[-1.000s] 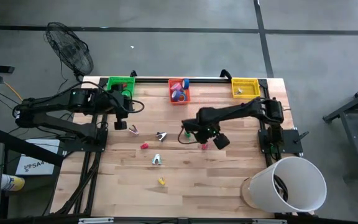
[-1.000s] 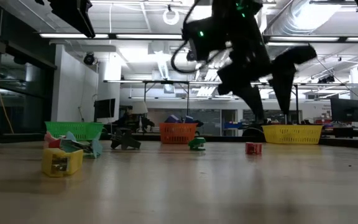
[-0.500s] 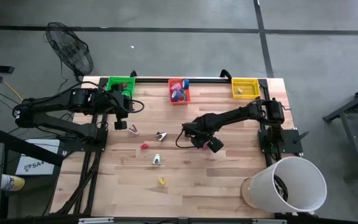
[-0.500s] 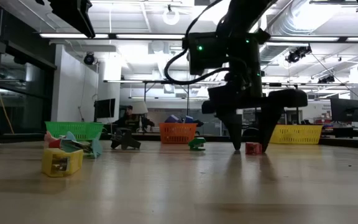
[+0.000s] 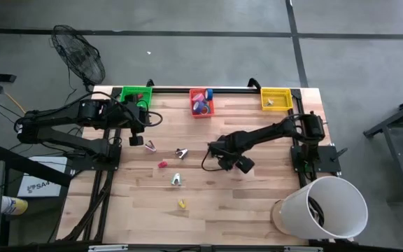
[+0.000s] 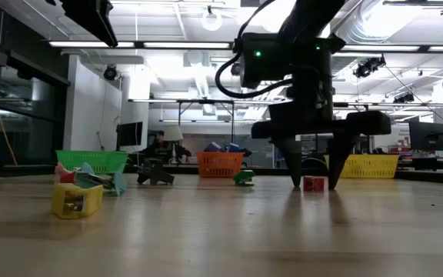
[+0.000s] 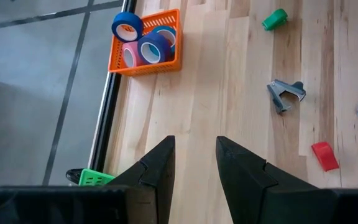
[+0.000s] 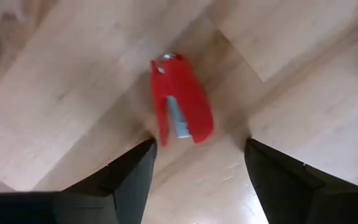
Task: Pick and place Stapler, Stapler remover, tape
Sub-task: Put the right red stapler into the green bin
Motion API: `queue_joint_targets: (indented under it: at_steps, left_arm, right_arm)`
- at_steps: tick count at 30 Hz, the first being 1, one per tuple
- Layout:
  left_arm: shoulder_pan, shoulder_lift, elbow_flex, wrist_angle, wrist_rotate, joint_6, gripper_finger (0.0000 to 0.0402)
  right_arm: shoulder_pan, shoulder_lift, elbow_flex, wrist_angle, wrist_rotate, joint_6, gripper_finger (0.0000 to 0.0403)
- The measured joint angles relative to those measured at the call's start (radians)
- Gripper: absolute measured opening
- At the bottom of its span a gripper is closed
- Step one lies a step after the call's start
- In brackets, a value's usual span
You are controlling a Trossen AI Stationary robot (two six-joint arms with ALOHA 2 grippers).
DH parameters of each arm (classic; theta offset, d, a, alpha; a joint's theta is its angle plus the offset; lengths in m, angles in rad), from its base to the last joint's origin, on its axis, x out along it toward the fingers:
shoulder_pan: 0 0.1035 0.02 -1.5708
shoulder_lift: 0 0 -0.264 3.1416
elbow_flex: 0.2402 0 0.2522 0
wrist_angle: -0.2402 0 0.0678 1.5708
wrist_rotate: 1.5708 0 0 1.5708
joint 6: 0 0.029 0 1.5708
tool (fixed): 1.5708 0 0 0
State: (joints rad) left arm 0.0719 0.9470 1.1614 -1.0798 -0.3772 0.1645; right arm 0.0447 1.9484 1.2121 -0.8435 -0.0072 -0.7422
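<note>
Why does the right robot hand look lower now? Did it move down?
Yes. The right gripper has dropped toward the table, against the yellow bin behind, its open fingers now either side of the small red stapler.

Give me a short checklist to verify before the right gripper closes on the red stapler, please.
1. Right gripper open: ok, fingers stand wide apart.
2. Red stapler between the fingers: ok in the right wrist view and the low view.
3. Fingers down at stapler level: ok, tips reach the table in the low view.
4. Nothing else in the grasp: ok, the green stapler lies apart.
5. Stapler square to the fingers: cannot tell, it looks a little tilted.
6. Left gripper out of the way: ok, it hangs far off near the green bin.
</note>
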Motion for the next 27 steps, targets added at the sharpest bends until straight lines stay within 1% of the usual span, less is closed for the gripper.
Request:
queue_joint_targets:
  at_steps: [5,8,18,27]
  left_arm:
    - [0.000,0.000,0.000,0.000,-0.001,-0.013,0.0113]
    - [0.000,0.000,0.000,0.000,-0.001,-0.013,0.0113]
    - [0.000,0.000,0.000,0.000,-0.002,-0.013,0.0113]
    - [0.000,0.000,0.000,0.000,-0.002,-0.014,0.0113]
  right_arm:
    - [0.011,-0.026,-0.005,0.004,-0.072,0.001,0.0243]
    - [0.012,-0.029,-0.005,0.008,-0.091,0.004,0.0243]
    - [0.033,-0.029,-0.006,0.048,-0.066,0.003,0.0240]
    - [0.061,-0.032,-0.017,0.080,-0.053,0.000,0.0203]
